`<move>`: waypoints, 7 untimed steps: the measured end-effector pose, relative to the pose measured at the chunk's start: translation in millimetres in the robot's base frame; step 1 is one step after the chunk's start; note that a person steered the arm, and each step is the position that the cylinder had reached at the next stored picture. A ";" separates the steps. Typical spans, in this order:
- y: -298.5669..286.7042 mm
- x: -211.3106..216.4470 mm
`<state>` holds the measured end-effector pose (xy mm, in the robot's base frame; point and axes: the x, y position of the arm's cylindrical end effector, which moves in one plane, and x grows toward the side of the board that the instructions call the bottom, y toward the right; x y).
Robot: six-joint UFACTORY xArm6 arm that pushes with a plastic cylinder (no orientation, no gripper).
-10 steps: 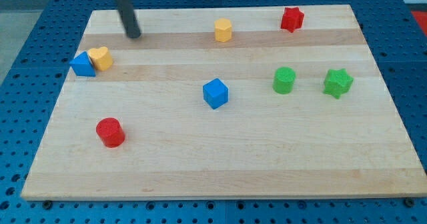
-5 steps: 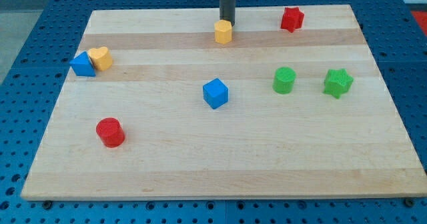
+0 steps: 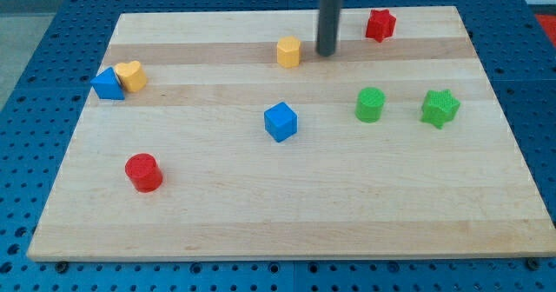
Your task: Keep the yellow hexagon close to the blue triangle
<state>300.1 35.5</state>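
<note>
Our tip [image 3: 326,54] rests on the wooden board [image 3: 287,222] toward its far edge, just right of the yellow hexagon [image 3: 289,52] and apart from it; a bare rod, it has nothing to open or close. The blue triangle [image 3: 107,84] sits far off at the left edge, touching another yellow block [image 3: 131,75]. We also see a red star [image 3: 380,24], a green cylinder [image 3: 370,104], a green star [image 3: 440,108], a blue cube [image 3: 281,122] and a red cylinder [image 3: 143,172]. We find no readable writing.
</note>
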 end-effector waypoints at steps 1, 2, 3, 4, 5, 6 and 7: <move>-66.7 14.9; -79.5 23.0; -50.4 -8.8; -61.3 -34.9; -106.3 -2.3; -126.7 54.8; -152.3 82.8</move>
<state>382.9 -116.7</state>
